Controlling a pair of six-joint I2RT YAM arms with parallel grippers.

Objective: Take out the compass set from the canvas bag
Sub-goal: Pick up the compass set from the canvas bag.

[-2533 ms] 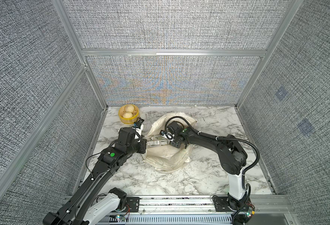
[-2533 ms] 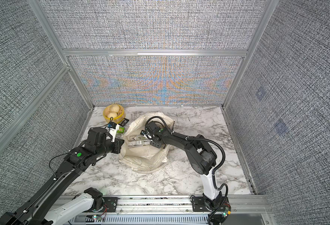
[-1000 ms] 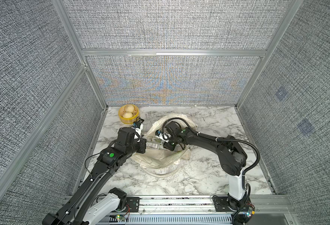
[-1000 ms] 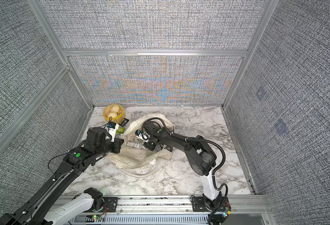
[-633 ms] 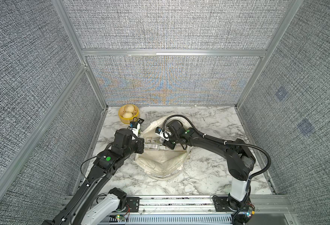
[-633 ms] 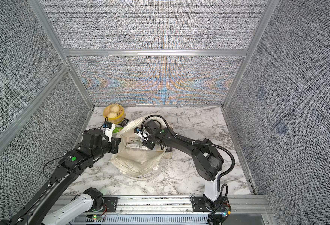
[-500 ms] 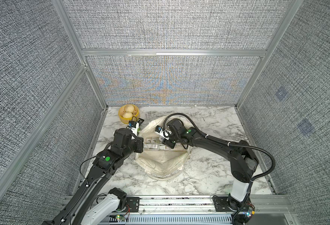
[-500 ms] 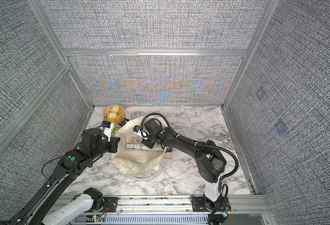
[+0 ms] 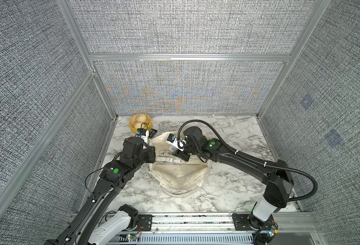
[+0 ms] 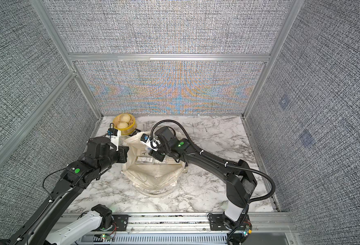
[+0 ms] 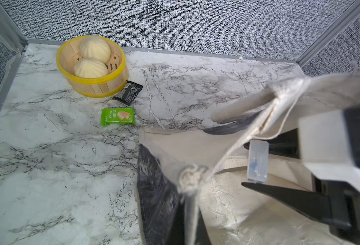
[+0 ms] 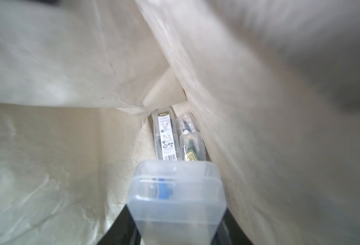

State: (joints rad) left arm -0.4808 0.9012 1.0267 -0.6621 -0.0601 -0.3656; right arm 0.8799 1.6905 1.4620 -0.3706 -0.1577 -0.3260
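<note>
A: What do you have around you?
B: You're boxed in by grey woven fabric wall panels (image 9: 181, 27) held in silver aluminium frame bars (image 9: 187, 57); the back panel (image 9: 185, 89) stands well beyond the left gripper (image 9: 152, 153).
A: And beneath it?
B: A white marble-patterned tabletop with grey veins (image 9: 242, 135), evenly and brightly lit.

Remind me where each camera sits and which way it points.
Both top views: high above the front rail, looking down and back at the marble table, the canvas bag, the left arm and the right arm.
Left wrist: on the left arm, looking across the table at the yellow basket and the bag's rim; the left claw, barely seen, pinches fabric.
Right wrist: inside the bag, looking deeper; the right claw grips a clear case.
Shared: both wrist views show that case and the bag's lining.
</note>
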